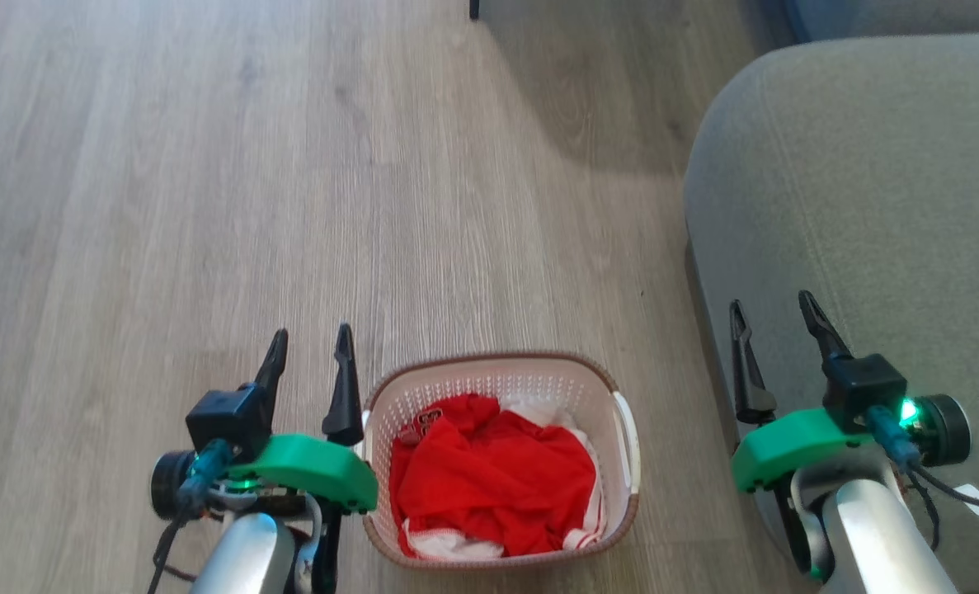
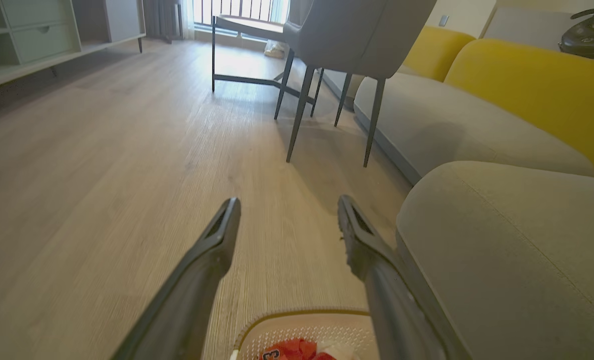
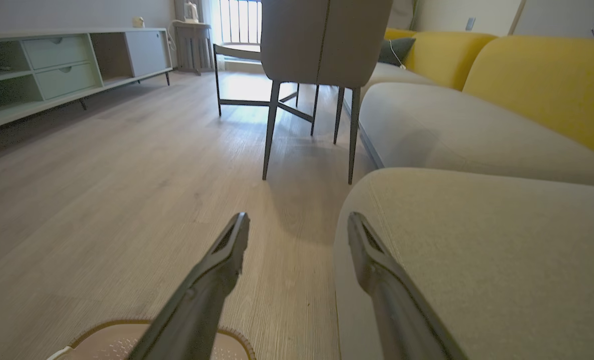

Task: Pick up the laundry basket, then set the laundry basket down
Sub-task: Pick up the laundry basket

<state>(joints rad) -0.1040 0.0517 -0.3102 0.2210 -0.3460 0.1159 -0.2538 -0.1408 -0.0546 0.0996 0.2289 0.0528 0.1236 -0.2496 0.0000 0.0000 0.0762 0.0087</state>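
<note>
Covering part of the laundry basket at its left rim, the left gripper hangs just beside it, jaws spread and empty — the right gripper, equally spread, sits apart on the other side, by a grey sofa. Pinkish-beige perforated walls, brown rim, red-and-white clothes inside. Pale wood floor underneath.

Left claw and right claw: long dark fingers, green mounts, silvery forearms (teal cables, seemingly).
</note>
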